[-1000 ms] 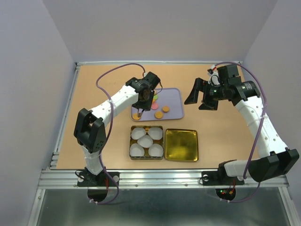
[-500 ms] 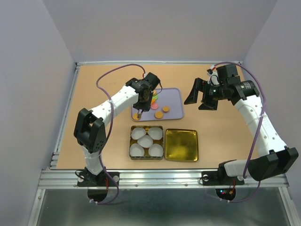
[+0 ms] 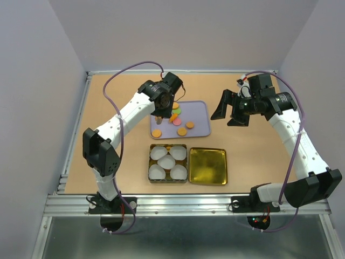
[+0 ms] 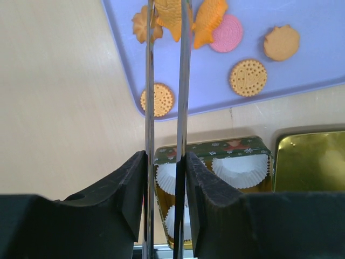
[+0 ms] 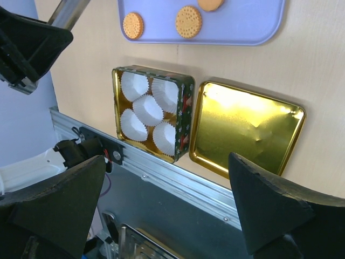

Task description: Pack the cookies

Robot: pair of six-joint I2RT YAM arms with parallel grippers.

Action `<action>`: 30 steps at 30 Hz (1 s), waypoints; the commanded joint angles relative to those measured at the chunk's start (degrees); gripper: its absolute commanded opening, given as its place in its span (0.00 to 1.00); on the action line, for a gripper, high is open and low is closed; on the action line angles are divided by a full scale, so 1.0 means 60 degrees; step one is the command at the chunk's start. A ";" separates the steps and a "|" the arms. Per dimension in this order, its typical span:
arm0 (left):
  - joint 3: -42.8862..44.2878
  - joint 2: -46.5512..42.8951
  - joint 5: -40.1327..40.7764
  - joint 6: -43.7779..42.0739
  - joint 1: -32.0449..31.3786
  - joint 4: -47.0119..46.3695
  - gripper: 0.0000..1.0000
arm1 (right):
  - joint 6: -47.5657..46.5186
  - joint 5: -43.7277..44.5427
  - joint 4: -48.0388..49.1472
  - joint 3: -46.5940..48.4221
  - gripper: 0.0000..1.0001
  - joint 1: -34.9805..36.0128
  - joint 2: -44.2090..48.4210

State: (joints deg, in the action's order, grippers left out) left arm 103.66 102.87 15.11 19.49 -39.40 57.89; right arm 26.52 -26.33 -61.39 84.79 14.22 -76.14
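cookies (image 3: 182, 131) are lying loose on the lavender tray (image 3: 200, 108) in the overhead view, well apart from the tin (image 3: 168, 145), whose five paper cups (image 3: 166, 160) are all sitting empty. the gold lid (image 3: 208, 165) is lying just beside the tin, off so the cups can be filled. the left gripper (image 3: 160, 115) is hanging over the tray's left half, where the picking has to happen. the right gripper (image 3: 229, 113) is waiting off the tray's right edge, probably to stay clear, with its jaws spread wide and carrying nothing.

from the left wrist, the long thin fingers (image 4: 149, 81) are standing narrowly apart. an orange fish-shaped cookie (image 4: 168, 16) is showing between them, but the tips are running out of frame, so i cannot tell whether it is being gripped or just lying beneath. a round dotted cookie (image 4: 157, 99) is resting at the tray's near left corner.

from the right wrist, the wide-set fingers (image 5: 54, 199) are framing tin and lid, with nothing between them.

against a second ago, the left arm is standing higher and farther back. its tips were down at that corner cookie, which is staying on the tray. the right arm is not moving.
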 commanded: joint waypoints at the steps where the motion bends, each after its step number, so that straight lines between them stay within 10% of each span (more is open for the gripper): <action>1: 0.0347 -0.0913 0.0294 0.0297 -0.0040 0.0664 0.36 | -0.0085 -0.0080 0.0036 0.0311 1.00 0.0120 0.0253; 18: -0.2773 -0.4325 -0.0483 0.1894 -0.1445 -0.0507 0.36 | -0.0070 0.0037 -0.0008 0.0164 1.00 0.0838 0.0516; 30: -0.4180 -0.5280 -0.0220 0.3460 -0.4316 0.0005 0.37 | -0.0173 0.0462 -0.0257 -0.0362 1.00 0.1146 0.1263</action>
State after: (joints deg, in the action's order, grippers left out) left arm 80.14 73.23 12.08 35.24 -62.19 57.04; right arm 26.48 -24.80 -62.33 84.36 20.43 -70.94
